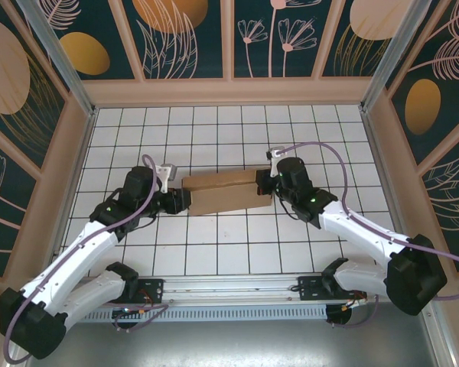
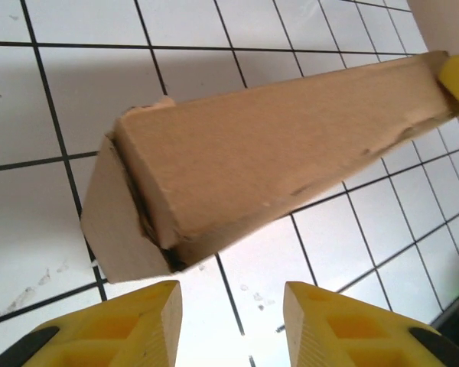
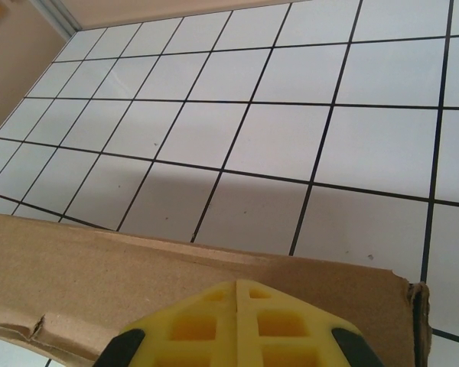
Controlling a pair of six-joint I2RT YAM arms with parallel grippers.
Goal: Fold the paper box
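Top external: fixed high above the near edge, looking down and forward over the whole white tiled table with black grid lines (image 1: 214, 252); distant.
Left wrist: close, facing the left end of the plain brown corrugated cardboard box (image 2: 268, 153).
Right wrist: closer, skimming its right end.
Shared by all: box, tiles.

It looked like a robot test cell in a lab, not a home. A white table (image 1: 214, 252) was ruled in a black grid. Teal panels (image 1: 252, 53) painted with plants hung on aluminium posts (image 1: 50, 42). A left arm (image 1: 76, 248) and right arm (image 1: 359, 229) were bolted to a metal rail (image 1: 229, 284), trailing purple cables (image 1: 149, 164).
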